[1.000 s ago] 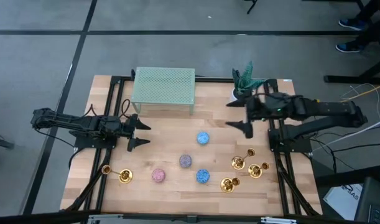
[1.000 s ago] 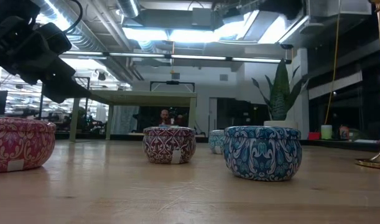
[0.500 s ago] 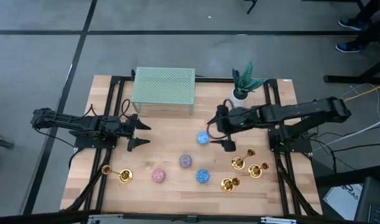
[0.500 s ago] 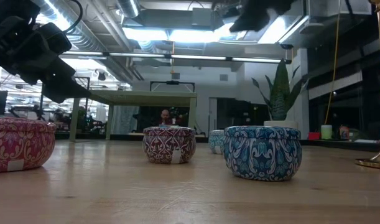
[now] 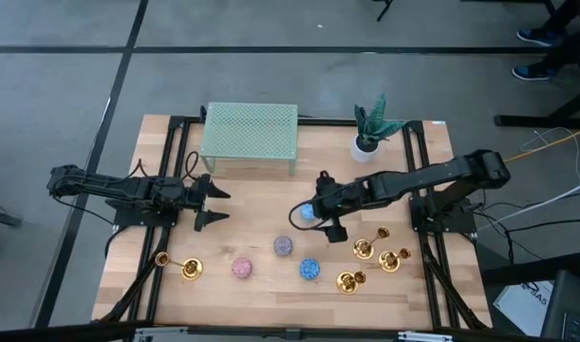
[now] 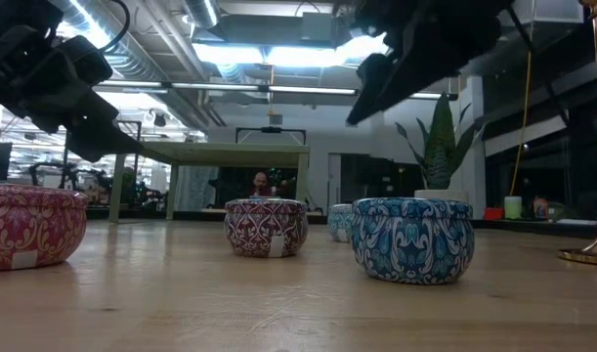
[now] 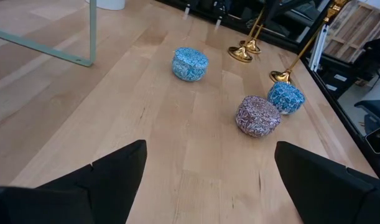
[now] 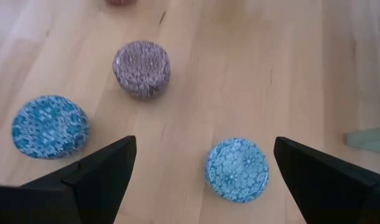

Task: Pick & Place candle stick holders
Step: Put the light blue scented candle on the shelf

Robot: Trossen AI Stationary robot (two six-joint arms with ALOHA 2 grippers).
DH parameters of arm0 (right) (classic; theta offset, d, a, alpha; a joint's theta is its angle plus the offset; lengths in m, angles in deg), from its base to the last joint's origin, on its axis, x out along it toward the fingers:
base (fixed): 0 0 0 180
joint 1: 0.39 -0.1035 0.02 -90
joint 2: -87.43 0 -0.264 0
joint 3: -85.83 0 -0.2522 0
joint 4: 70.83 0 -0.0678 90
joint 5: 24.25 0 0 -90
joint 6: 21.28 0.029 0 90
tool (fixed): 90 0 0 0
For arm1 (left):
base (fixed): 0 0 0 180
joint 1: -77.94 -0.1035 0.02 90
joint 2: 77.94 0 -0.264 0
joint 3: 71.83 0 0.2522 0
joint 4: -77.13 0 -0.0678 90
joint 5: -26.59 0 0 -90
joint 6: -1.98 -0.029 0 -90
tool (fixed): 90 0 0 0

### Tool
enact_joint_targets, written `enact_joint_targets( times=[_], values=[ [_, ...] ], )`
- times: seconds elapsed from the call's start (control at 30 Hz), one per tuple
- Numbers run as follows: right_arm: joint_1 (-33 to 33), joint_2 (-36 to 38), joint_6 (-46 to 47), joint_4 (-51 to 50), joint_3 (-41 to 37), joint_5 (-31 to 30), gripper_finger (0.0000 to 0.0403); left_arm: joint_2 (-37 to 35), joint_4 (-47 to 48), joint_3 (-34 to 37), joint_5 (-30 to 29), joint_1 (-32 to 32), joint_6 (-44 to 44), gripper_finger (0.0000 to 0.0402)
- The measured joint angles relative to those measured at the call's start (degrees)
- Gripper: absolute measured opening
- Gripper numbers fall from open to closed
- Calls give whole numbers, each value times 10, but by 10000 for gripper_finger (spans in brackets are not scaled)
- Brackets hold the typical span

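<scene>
Your right pincer [image 5: 320,217], released and empty, has swung in over the blue candle [image 5: 308,212], bypassing the candle stick holders [image 5: 370,259].

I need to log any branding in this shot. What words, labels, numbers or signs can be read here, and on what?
None can be read.
Pink tin: small pale tag at its foot, too small to show any text.
Purple tin: the same kind of tag, too small to read.
Blue tin: pattern only, no text.
Brass holders: no markings visible.
</scene>
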Motion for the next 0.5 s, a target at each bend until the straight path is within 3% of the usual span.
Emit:
enact_joint_targets(
  times=[0.5],
  values=[
    [0,-17,0,1,0,-2,385,0,0,0,0,0,0,353]
  ],
)
